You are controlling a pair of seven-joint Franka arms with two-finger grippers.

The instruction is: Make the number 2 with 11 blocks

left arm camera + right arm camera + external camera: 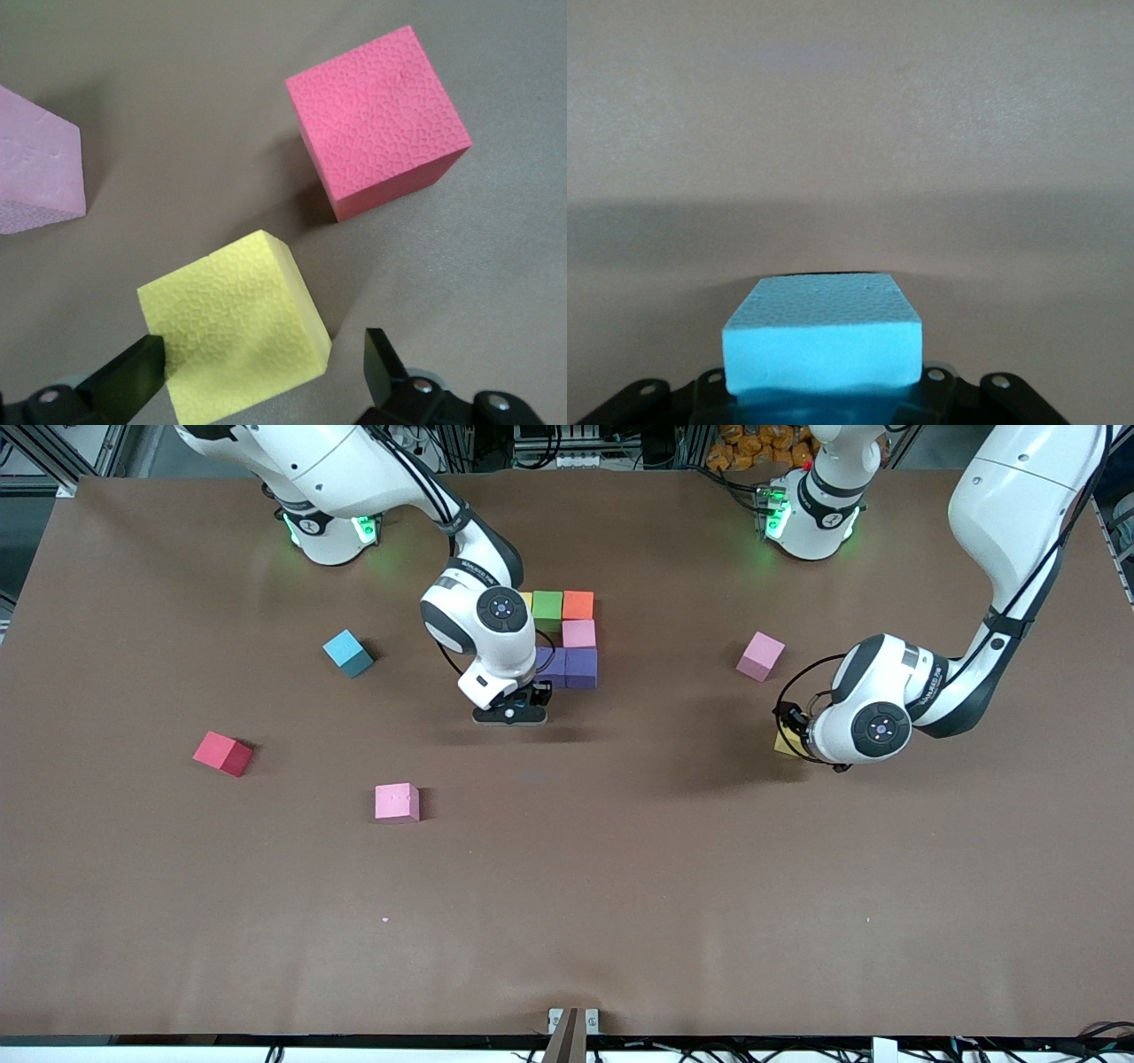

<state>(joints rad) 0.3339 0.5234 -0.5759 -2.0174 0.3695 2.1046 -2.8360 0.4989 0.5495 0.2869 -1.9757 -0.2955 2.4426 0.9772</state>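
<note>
Brown tabletop carries everything here, and the largest cluster on it is the unfinished number 2: yellow, green and orange cubes in a row, a pink one below the orange, purple ones below that. Loose blocks lie scattered well apart, pink, red and cyan toward the right arm's end, another pink toward the left arm's end.

Right gripper hangs low just beside the purple row, clenched on a cyan block. Risk: if it comes down skewed, the cube could shove the purple neighbours and bend the digit, or sit crooked once let go.

Left gripper is released, its fingers straddling a yellow block. One finger looks very close to a face, so closing may twist or nudge the cube instead of centring it.
</note>
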